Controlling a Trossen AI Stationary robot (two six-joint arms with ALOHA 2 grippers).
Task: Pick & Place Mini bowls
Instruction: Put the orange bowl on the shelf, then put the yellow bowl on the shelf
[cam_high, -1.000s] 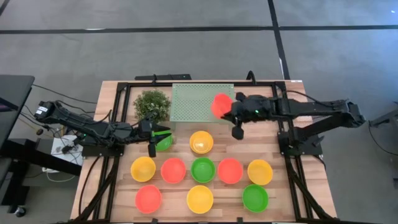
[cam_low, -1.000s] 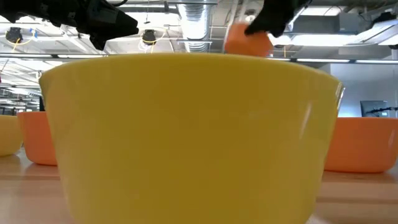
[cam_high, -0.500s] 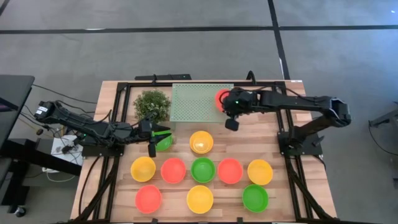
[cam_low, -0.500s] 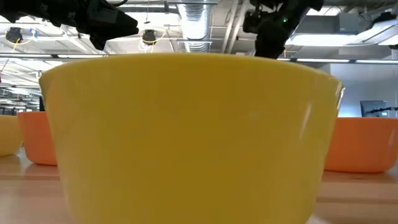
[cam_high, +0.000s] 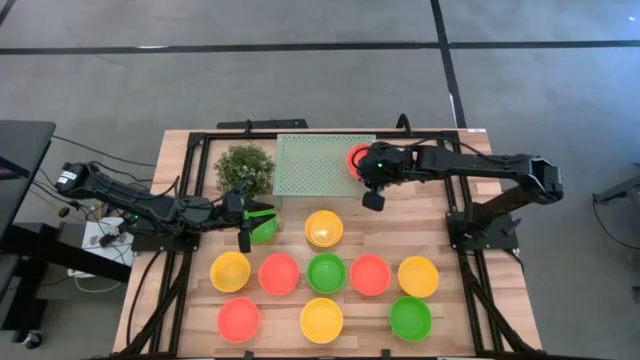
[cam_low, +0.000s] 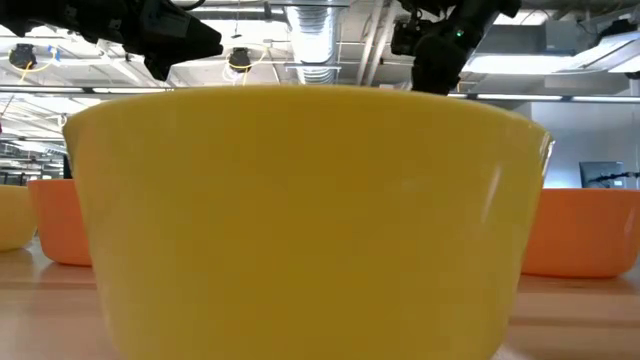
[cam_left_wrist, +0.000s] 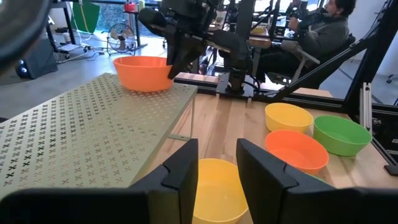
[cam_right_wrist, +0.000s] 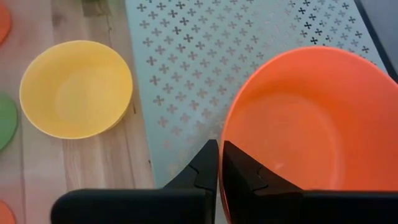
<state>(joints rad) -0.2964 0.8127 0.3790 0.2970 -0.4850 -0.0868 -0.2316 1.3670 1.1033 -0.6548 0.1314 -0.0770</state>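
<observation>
One red-orange bowl (cam_right_wrist: 298, 124) sits on the pale perforated tray's (cam_high: 315, 165) right edge, its rim pinched by the right pincer (cam_right_wrist: 219, 163). Ten more bowls lie across the wooden surface (cam_high: 440, 230). Left pincer (cam_left_wrist: 216, 163) hovers parted above a green bowl (cam_high: 262, 229) beside the plant (cam_high: 245, 167).

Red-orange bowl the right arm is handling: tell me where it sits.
In the high view the red-orange bowl sits on the perforated tray's right edge, pinched at its rim by the right end effector.

arms (cam_high: 470, 175): dark, jointed | cables: black | green LED lit
</observation>
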